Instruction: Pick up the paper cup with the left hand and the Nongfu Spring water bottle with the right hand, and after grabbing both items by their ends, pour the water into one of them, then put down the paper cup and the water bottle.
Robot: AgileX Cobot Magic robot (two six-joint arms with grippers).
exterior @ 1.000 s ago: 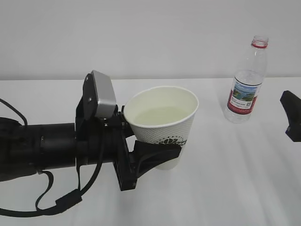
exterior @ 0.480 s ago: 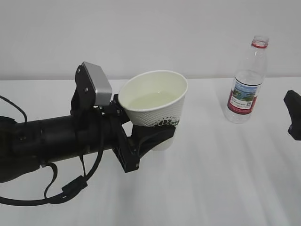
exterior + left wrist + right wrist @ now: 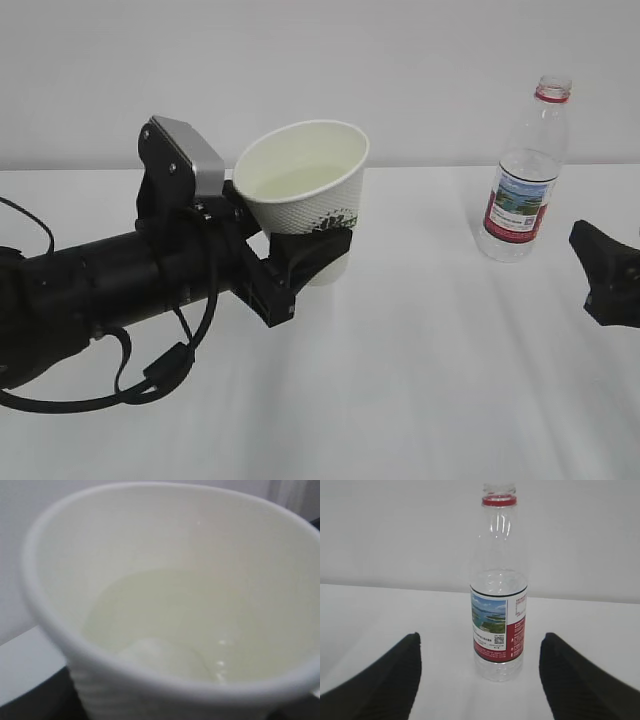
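Left arm (image 3: 90,290): thick black cylinder, matte. Grey rectangular plate (image 3: 190,150) with rounded corners bolted near the wrist on a black bracket, small dark screws along its edge. Black cable (image 3: 150,375) loops beneath the arm (an inline lump partway along). Left claw (image 3: 305,255): black, angular, blocky base. Right claw (image 3: 480,675): two broad black wedge-shaped fingers (image 3: 385,680), plain, unmarked.

On the table (image 3: 420,400) the Nongfu Spring water bottle (image 3: 523,175) stands upright at far right, the paper cup (image 3: 303,195) raised to its left, holding the water (image 3: 295,180).
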